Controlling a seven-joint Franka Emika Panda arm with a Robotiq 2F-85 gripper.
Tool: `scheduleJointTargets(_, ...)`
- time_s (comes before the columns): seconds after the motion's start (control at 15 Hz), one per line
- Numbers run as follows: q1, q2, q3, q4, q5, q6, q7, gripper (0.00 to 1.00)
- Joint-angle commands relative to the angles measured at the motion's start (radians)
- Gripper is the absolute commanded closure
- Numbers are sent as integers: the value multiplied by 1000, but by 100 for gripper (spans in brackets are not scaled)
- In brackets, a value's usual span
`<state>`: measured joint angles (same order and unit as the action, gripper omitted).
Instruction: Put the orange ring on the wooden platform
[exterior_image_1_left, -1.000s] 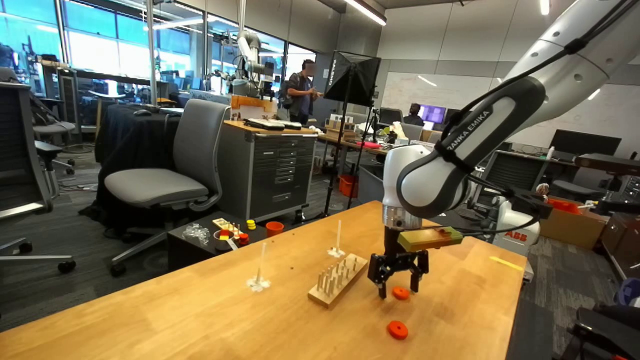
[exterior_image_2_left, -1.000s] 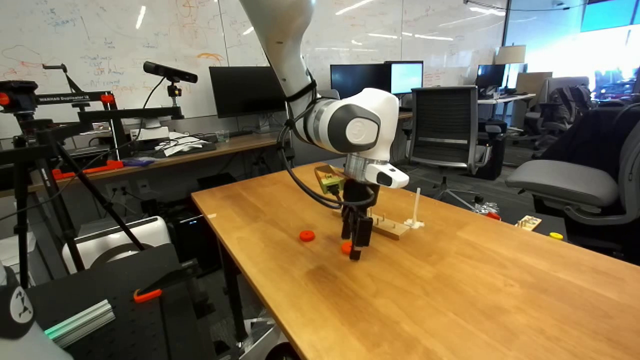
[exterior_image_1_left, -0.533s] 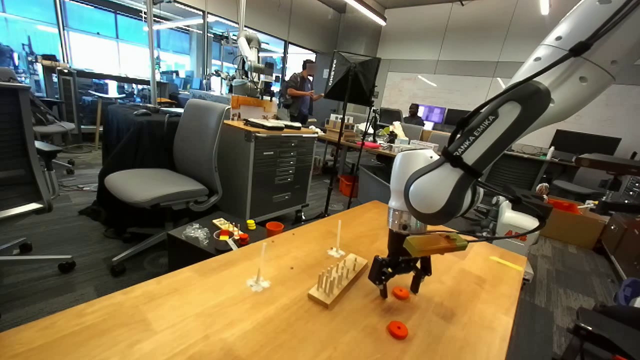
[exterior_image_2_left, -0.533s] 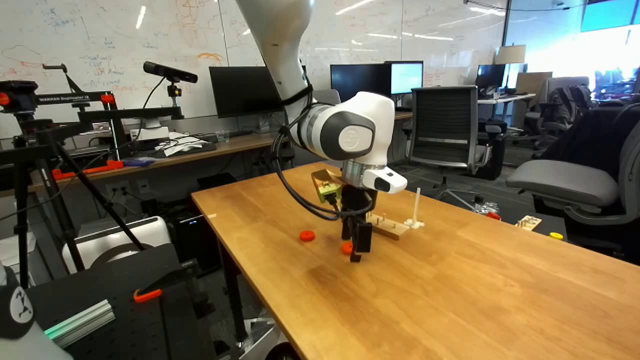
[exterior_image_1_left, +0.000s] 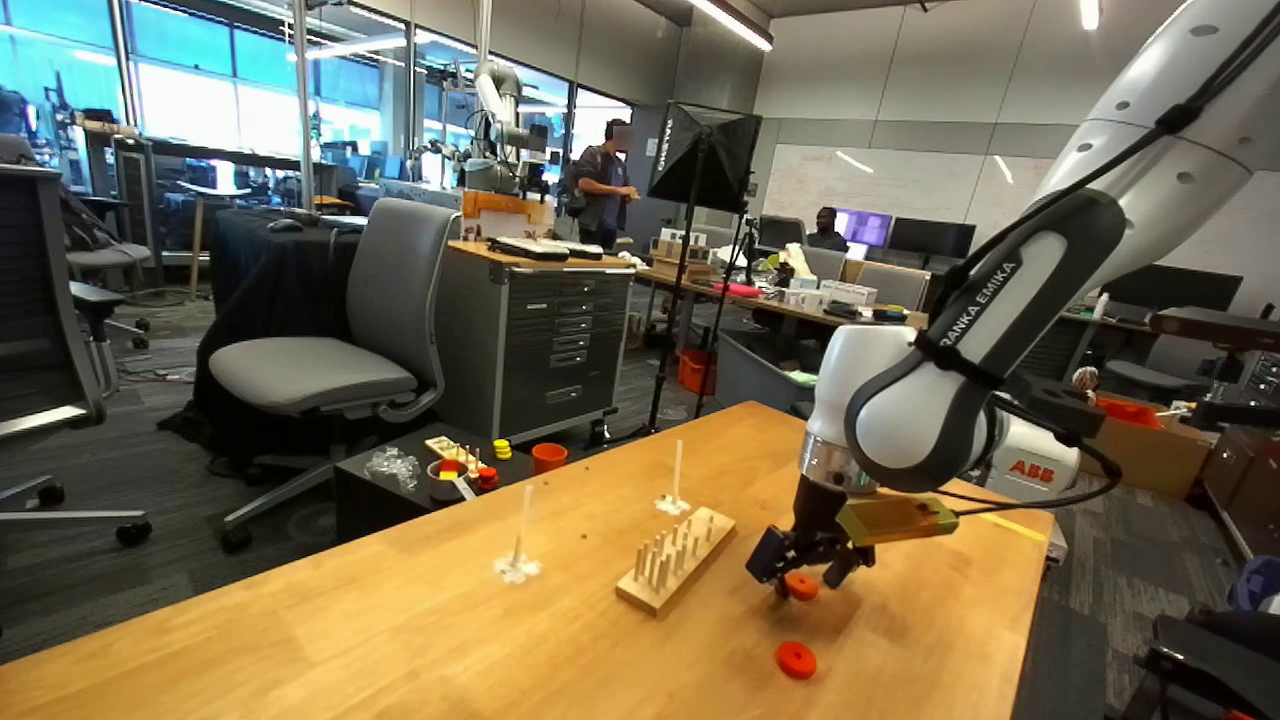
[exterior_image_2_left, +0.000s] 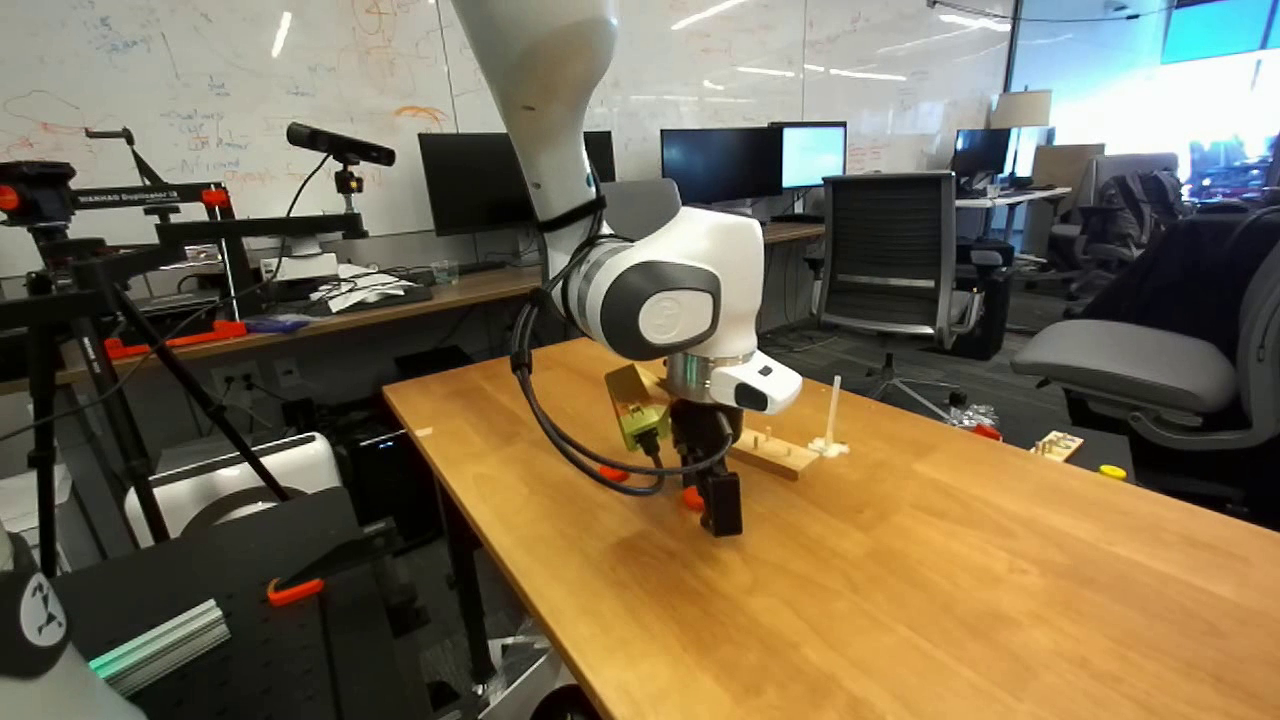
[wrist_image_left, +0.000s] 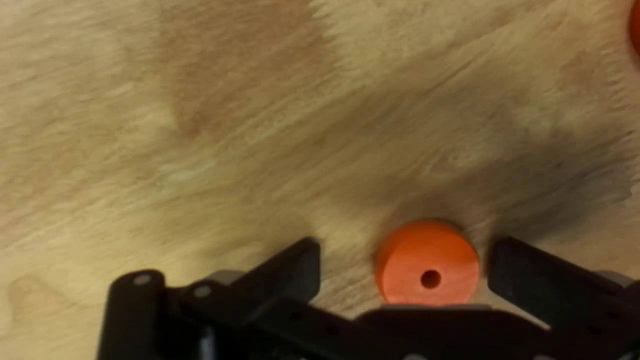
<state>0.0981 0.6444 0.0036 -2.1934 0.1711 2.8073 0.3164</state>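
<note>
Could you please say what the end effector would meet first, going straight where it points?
Probably the tabletop: the end effector is open with the orange ring showing between its jaws; depth is unclear.

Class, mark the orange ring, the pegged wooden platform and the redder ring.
Orange ring (wrist_image_left: 412, 277): wrist view, top face beside the hole.
Wooden platform (exterior_image_1_left: 640, 593): an exterior view, bare top near one end.
Redder ring (exterior_image_1_left: 805, 662): an exterior view, top face.

Your arm (exterior_image_1_left: 1000, 300) slants down from the upper corner in an exterior view, its wrist (exterior_image_1_left: 838, 462) bent so that your gripper (wrist_image_left: 404, 267) points downward with a slight tilt, its 2 black fingers (wrist_image_left: 297, 270) spread well apart in the wrist view with clear space between them.
</note>
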Motion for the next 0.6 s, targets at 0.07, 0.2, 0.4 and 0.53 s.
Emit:
scheduleJointTargets(0.07, -1, -70, 12, -117, 3, 105, -45, 0)
scheduleJointTargets(0.2, 8, -101, 12, -155, -3, 124, -53, 0)
scheduleJointTargets(0.4, 10, -147, 20, -202, 1, 144, -61, 0)
scheduleJointTargets(0.53, 8, -167, 27, -217, 4, 155, -62, 0)
